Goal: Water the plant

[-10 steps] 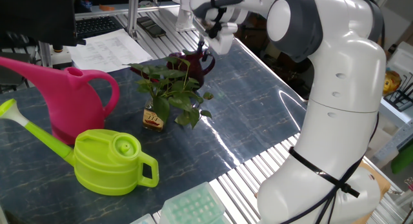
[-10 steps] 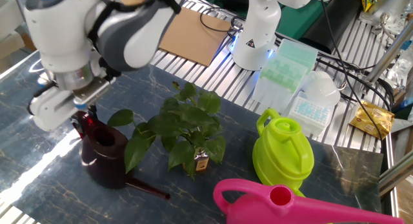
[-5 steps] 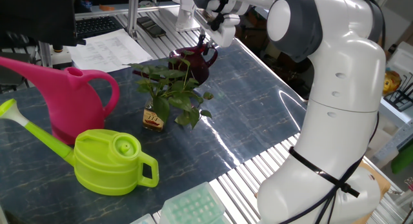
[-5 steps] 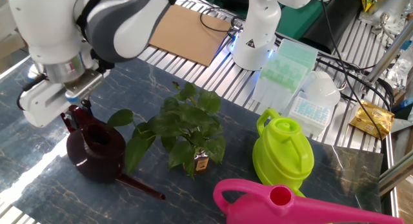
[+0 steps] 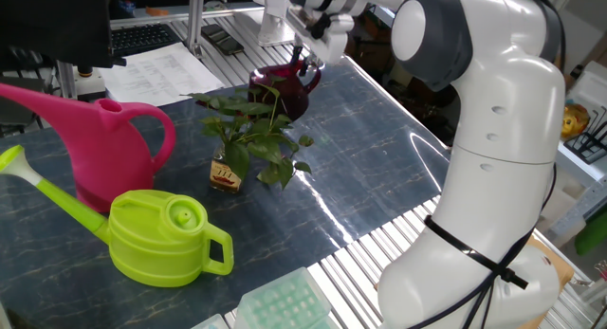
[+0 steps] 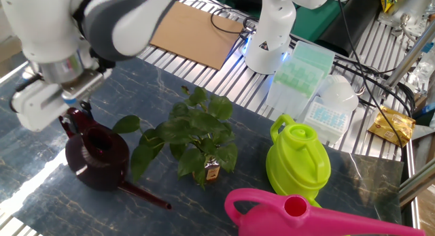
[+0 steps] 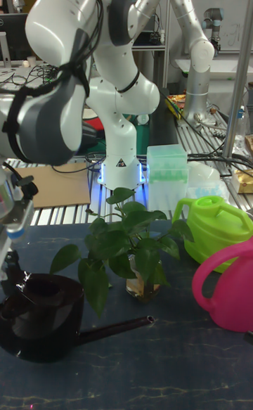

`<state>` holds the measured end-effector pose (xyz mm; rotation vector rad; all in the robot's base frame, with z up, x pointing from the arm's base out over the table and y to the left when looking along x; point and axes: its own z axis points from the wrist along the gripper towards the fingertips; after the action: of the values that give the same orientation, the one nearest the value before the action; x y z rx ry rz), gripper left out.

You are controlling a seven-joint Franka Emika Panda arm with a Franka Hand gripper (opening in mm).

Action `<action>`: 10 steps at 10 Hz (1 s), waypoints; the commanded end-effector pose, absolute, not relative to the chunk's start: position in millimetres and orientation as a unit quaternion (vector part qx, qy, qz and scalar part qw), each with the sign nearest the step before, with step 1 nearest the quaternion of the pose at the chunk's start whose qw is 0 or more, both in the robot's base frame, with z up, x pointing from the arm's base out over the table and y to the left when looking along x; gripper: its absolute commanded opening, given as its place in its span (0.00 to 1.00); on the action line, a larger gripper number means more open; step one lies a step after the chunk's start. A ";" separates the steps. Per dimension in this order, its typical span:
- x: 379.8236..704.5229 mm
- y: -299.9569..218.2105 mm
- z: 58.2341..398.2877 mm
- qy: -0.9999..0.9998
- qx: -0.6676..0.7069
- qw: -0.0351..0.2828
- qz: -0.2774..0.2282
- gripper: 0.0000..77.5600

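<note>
Leafy green plant [image 6: 194, 137] in labelled glass bottle; fingers [image 6: 70, 115] clasp maroon watering can [image 6: 98, 158] handle

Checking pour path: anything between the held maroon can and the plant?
Nothing visible. The gripper holds the maroon watering can right beside the plant, spout toward it. The green can and pink can sit on the plant's far side.

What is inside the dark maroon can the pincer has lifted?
The maroon watering can has an open top, and only dark inner wall shows. Whether it holds water cannot be told; the bottom is in shadow. The pincer grips its handle.
</note>
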<state>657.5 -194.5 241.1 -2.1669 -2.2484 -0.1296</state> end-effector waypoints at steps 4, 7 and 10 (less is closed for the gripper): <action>672.4 -211.0 285.9 -0.734 -0.677 0.018 -0.057 0.02; 667.3 -215.2 302.2 -0.747 -0.662 0.015 -0.057 0.02; 659.2 -210.0 318.4 -0.761 -0.646 0.012 -0.057 0.02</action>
<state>662.3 -212.5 308.6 -2.0369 -2.3416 -0.1748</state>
